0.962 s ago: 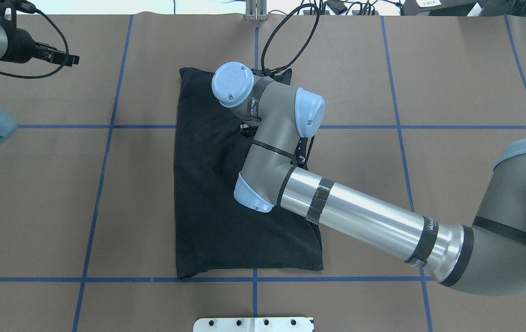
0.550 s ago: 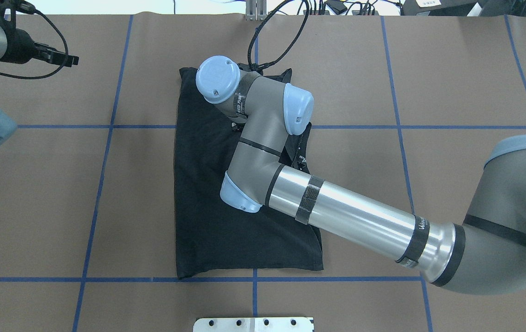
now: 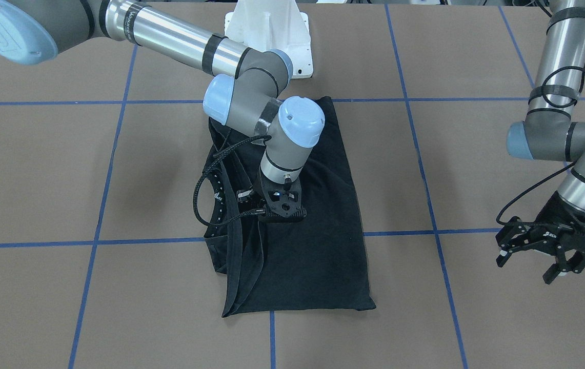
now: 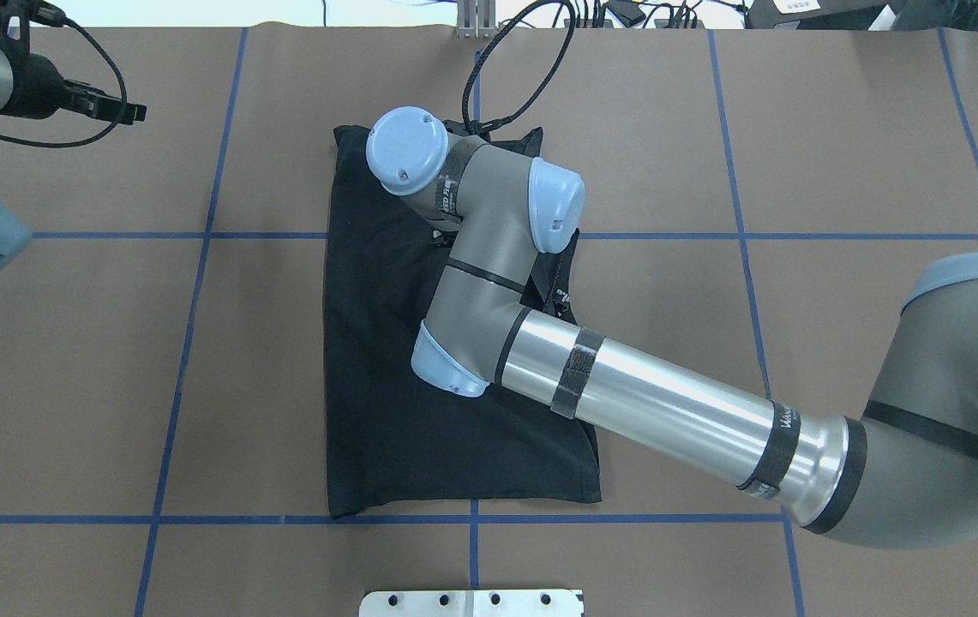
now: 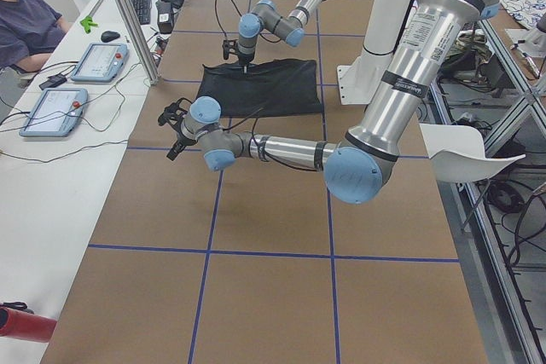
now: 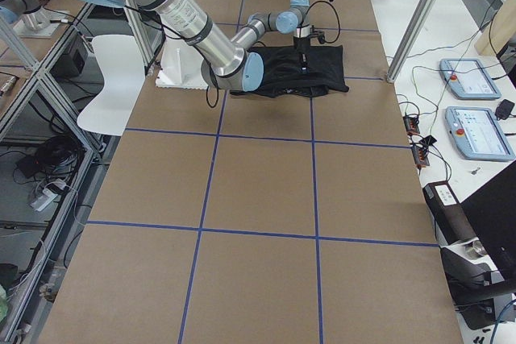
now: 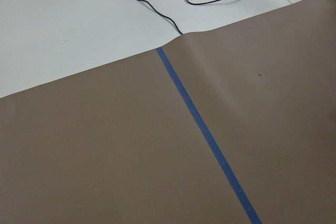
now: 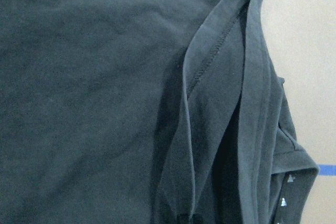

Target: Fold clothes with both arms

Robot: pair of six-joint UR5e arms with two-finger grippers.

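The black T-shirt lies folded into a long rectangle in the middle of the table. Small white neck-label text shows at its doubled edge. My right gripper points down onto that edge and is shut on a raised fold of the shirt. The right wrist view shows this fold rising toward the camera. In the overhead view the right wrist hides the gripper. My left gripper is open and empty, above bare table far from the shirt.
Brown paper with blue tape lines covers the table. The white pedestal base stands at the robot's side. A metal plate sits at the near edge. Cables lie at the far edge. An operator and tablets are beside the table.
My right wrist has moved a little to the overhead view's left and farther over the shirt, then stayed nearly still. The left arm has not moved.
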